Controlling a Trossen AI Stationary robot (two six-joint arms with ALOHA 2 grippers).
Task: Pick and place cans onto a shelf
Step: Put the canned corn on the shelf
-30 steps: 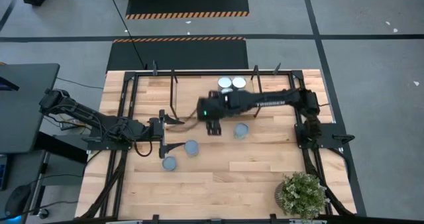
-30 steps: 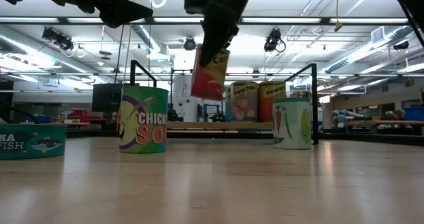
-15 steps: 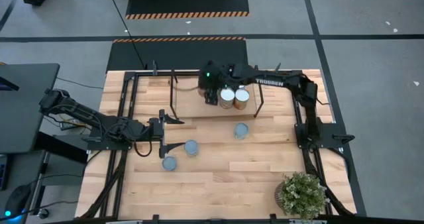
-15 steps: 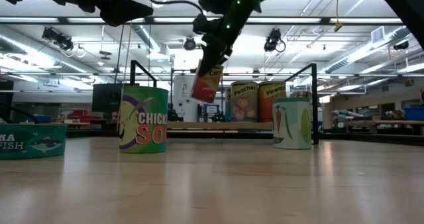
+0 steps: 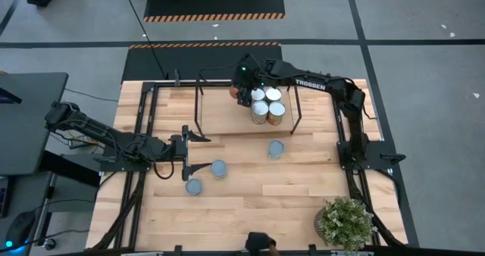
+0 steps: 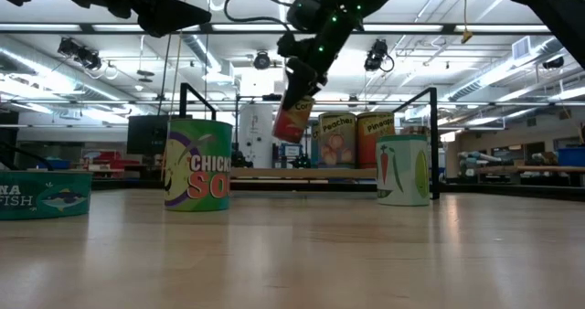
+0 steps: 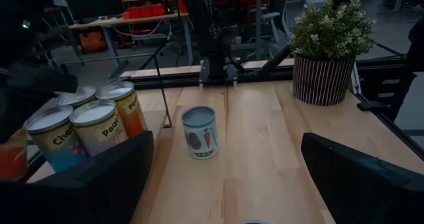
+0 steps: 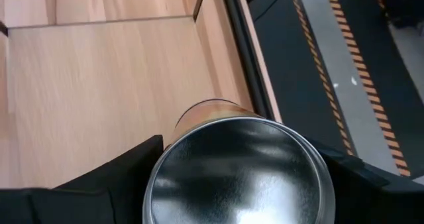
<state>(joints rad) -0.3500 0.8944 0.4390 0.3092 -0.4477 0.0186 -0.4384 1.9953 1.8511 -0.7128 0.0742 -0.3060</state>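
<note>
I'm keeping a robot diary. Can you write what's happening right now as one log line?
right claw: shut on red can, tilted above shelf | left claw: open, waiting | shelf cans: four | table cans: three

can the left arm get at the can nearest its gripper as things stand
Probably yes. The left gripper is open and empty, and the nearest can stands alone on the bare table, with nothing between them.

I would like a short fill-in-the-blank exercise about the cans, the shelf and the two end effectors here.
1. The right end effector holds a tilted ___ above the shelf.
2. Outside the shelf, ___ cans stand on the bare tabletop.
3. The left end effector holds nothing and its jaws are ___.

Missing words: can; three; open
</note>
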